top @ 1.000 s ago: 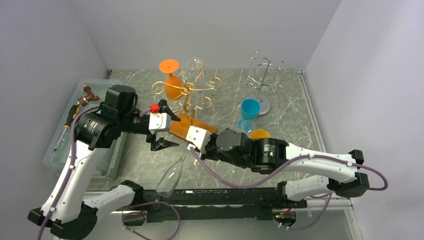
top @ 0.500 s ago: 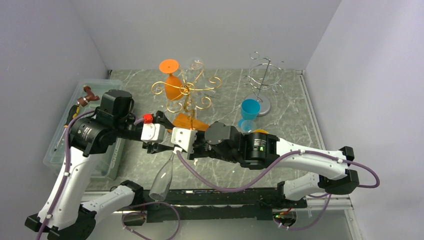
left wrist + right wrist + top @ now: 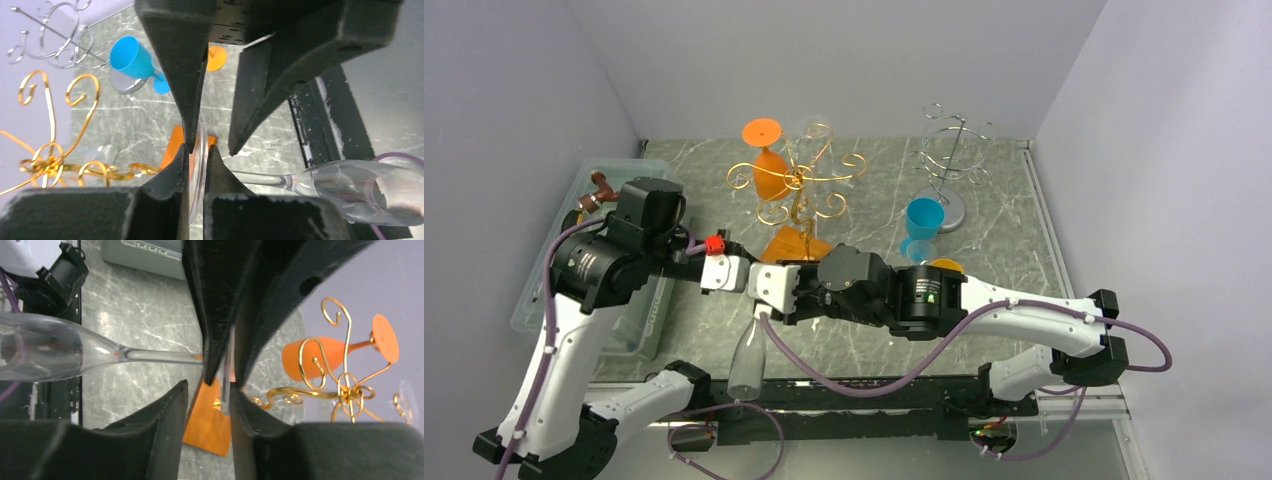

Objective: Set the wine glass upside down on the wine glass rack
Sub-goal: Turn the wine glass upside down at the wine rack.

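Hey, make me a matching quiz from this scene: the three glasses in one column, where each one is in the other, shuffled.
Things:
1. clear wine glass
2. orange glass
3. blue glass

Places:
A. on the table beside the silver rack
B. hanging on the gold rack
C. foot clamped in the left gripper

Pairs: 1-C, 2-B, 3-A

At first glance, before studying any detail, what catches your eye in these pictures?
A clear wine glass hangs bowl-down near the front, its foot pinched by the left gripper while the right gripper stands open beside it. Behind, a gold rack carries an orange glass.
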Robot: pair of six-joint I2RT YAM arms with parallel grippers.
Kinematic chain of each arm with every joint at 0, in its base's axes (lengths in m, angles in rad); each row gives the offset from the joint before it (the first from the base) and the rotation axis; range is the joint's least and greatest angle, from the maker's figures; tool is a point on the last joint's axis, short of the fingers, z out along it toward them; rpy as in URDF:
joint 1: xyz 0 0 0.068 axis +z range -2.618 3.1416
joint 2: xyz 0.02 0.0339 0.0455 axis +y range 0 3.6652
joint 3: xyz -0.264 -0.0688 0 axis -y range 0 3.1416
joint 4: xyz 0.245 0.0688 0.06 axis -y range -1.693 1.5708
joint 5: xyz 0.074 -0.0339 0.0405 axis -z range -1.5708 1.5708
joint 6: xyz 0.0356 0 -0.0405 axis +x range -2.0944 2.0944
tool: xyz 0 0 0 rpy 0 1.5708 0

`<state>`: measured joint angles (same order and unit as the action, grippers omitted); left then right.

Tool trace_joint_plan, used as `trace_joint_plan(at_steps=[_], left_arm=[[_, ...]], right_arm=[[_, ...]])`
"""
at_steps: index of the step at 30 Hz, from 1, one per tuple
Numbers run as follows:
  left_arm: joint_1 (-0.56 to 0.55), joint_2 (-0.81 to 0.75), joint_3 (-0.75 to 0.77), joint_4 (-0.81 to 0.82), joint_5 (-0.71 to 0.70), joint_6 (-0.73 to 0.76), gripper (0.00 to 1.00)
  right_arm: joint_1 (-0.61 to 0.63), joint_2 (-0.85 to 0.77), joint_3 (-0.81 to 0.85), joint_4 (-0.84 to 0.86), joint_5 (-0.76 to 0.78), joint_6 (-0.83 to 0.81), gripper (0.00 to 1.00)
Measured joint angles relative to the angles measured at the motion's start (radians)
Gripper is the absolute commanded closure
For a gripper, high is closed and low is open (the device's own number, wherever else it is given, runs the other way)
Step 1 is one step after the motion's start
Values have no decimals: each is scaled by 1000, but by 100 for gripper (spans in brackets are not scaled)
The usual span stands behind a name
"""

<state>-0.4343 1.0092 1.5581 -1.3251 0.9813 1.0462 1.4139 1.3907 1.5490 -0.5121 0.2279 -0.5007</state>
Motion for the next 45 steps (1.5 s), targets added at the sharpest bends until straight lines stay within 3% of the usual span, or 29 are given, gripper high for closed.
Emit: trace_joint_plan(at_steps=[6,9,19,27,37,41,45], left_arm=[[0,-104,-38,89,-98,56,100],[-3,-167,-51,103,-139,91,100],[-2,-324,-119,303,-220,184,100],[-2,-351,-164,455,-218,217,100],[-1,-353,-164,497,-192,209,100],[-1,-355,-170,502,-176,195,100],[-1,-359,-188,517,-161,178,100]], right_arm=[[24,0,-38,99,35,77,5],[4,-56,-103,148,85,164,0],[-7,-344,-375,327,40,480,0],[-7,-198,-473,509,-48,589,0],[-16,-87,-582,818,10,562,1],[-27,-53,-594,914,7,561,14],[-39,-34,-613,970,-3,558,41]])
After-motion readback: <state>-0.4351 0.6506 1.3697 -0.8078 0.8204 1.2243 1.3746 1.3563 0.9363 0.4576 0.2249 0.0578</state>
